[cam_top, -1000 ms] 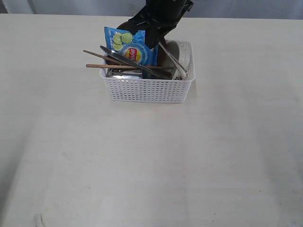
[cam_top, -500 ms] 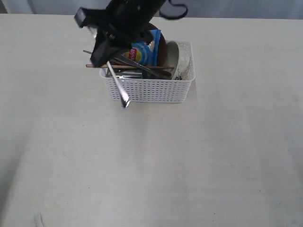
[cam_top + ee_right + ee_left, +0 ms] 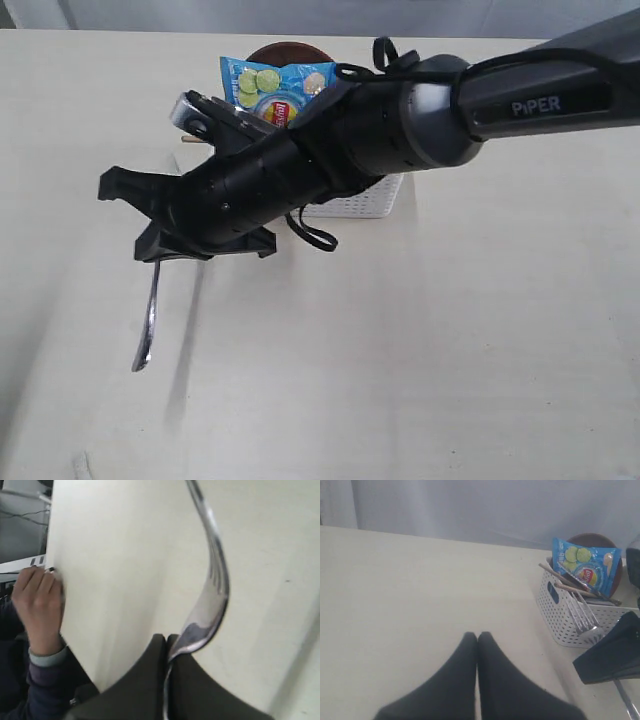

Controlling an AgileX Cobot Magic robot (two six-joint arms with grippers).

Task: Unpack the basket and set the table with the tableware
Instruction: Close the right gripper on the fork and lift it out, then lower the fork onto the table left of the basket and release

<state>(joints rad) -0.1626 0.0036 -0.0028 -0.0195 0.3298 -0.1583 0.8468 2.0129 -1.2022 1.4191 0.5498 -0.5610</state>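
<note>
Diagonally, the right arm (image 3: 400, 130) stretches across the front of the basket (image 3: 360, 200), its dark forearm sloping downward and hiding most of the basket's near wall and left end. The right gripper (image 3: 150, 252) sits just past the basket's left front corner and points down at the table (image 3: 450, 350). Its fingers are clenched on the neck of a steel fork (image 3: 150, 315), whose handle hangs nearly straight down from the tips. Whether the lower end touches the table cannot be told. In the right wrist view, the right gripper (image 3: 166, 642) pinches the neck of the steel fork (image 3: 215, 580), and the head and tines run away from it over the pale surface. The left gripper (image 3: 477, 637) hovers well apart from the basket (image 3: 560, 615), off its slotted end. Its two dark fingers are pressed together with nothing between them. Inside the basket, a blue chip bag (image 3: 275, 85) stands against a brown plate (image 3: 290, 50).
</note>
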